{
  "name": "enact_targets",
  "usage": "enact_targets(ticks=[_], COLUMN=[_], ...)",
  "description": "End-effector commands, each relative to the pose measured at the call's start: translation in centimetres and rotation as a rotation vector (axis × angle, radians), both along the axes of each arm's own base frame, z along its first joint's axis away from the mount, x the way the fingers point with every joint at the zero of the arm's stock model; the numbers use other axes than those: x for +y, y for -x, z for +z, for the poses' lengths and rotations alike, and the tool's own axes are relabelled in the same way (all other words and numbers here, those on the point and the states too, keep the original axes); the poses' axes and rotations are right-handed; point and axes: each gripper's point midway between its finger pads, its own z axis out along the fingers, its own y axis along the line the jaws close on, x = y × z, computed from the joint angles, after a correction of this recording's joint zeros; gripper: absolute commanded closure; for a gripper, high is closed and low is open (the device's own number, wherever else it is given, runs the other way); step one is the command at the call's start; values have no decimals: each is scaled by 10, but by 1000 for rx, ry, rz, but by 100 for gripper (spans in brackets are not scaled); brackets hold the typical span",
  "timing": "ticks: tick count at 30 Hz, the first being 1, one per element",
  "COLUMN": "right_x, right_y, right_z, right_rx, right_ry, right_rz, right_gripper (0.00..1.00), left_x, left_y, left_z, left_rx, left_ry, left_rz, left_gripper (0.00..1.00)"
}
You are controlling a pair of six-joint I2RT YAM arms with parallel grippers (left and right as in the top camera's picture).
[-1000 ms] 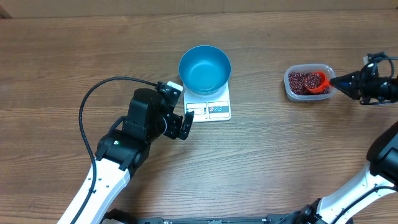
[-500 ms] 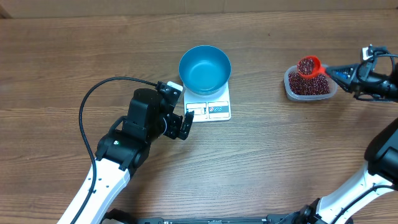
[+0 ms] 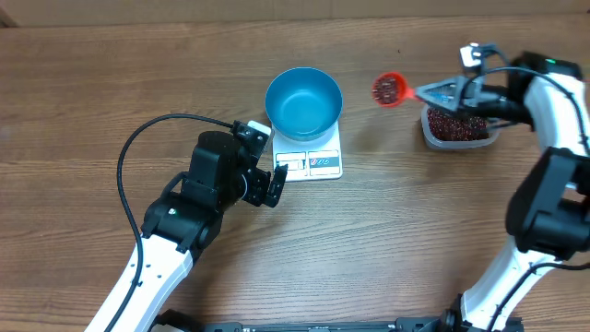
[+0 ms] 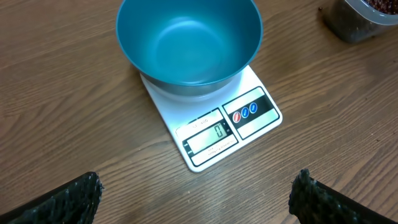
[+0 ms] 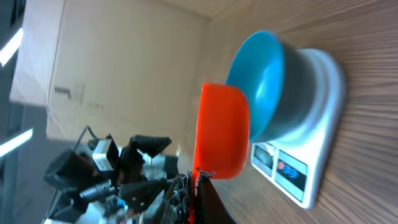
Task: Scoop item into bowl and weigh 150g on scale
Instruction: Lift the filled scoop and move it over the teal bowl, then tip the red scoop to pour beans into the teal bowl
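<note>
R gripper (image 3: 449, 93) clenched on orange scoop (image 3: 388, 89) handle. Scoop is full of beans (image 3: 384, 88), handle axis approx. left-right. Blue bowl (image 3: 303, 101) sits on scale (image 3: 323, 164), to scoop's left, and L arm is nearer. L gripper (image 3: 268, 182) wide open, empty, by scale's front corner.

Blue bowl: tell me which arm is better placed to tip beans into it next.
Right. The right pincer is shut on the orange scoop, loaded with beans and held up between the tub and the bowl. The left pincer is open and empty, near the scale.
</note>
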Motion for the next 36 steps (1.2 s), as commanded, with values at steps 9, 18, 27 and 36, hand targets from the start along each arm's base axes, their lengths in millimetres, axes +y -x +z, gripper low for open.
enact_targets(ticks=[9,18,27,36], right_x=[98,140,161,168], right_y=[-23,-42,-58,-54], right_z=[-22,-40,-28,-32], right_rx=[71,-22,-221,-344], right_ry=[132,550,957,1272], right_rz=[120,63,-33,-102], right_gripper=[96,96,96,96], left_x=[0,0,0,0], left_y=[1,1,1,1], left_z=[-4,-4,-4,-4], left_rx=[14,14,14,14], left_ry=[7,7,7,7], left_rz=[5,6,5,6], left_gripper=[0,0,1,1])
